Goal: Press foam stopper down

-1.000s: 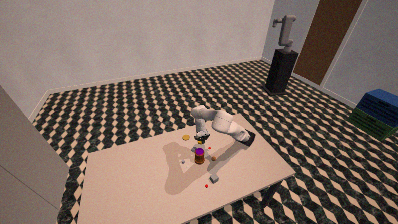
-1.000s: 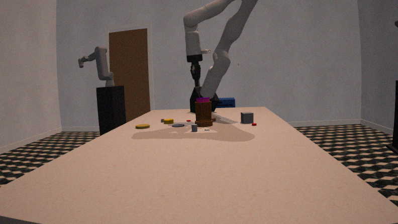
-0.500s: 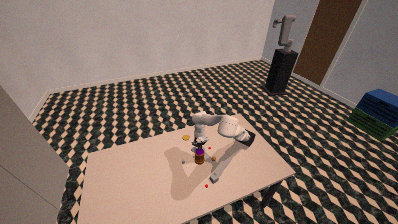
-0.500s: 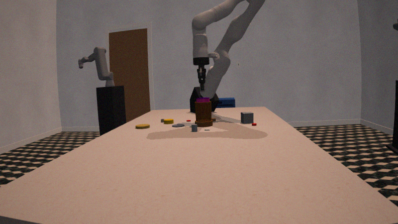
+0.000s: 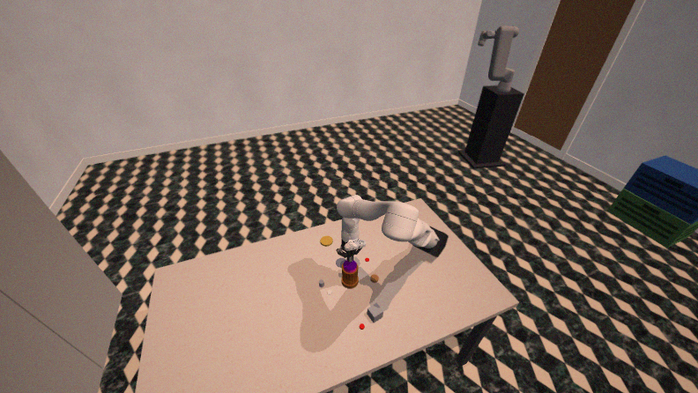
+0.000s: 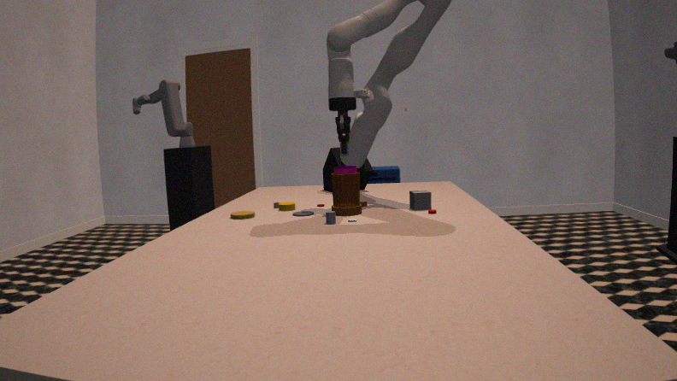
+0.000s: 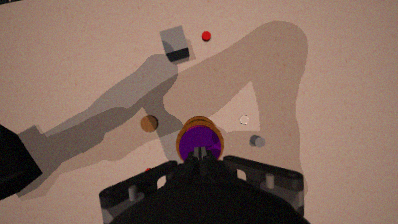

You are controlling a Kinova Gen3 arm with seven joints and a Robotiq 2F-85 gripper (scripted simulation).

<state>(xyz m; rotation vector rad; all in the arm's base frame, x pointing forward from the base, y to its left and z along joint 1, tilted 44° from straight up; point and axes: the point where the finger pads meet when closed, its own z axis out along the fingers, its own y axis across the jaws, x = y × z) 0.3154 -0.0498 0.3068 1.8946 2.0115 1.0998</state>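
Observation:
A brown jar [image 6: 345, 193] stands upright on the table, also seen in the top view [image 5: 349, 277]. A purple foam stopper [image 6: 344, 169] sticks up a little above its rim; it also shows in the wrist view [image 7: 200, 143] and in the top view [image 5: 349, 265]. My gripper [image 6: 343, 150] points straight down right above the stopper, a small gap above its top. Its fingers are shut together and hold nothing. In the wrist view the fingertips [image 7: 202, 152] sit over the stopper's near part.
Around the jar lie a grey cube [image 6: 420, 199], two yellow discs [image 6: 242, 214] [image 6: 286, 206], a grey disc [image 6: 303, 213], a small grey cylinder [image 6: 330, 217], a brown disc [image 7: 149, 123], a white ring [image 7: 244, 120] and red dots [image 6: 432, 211].

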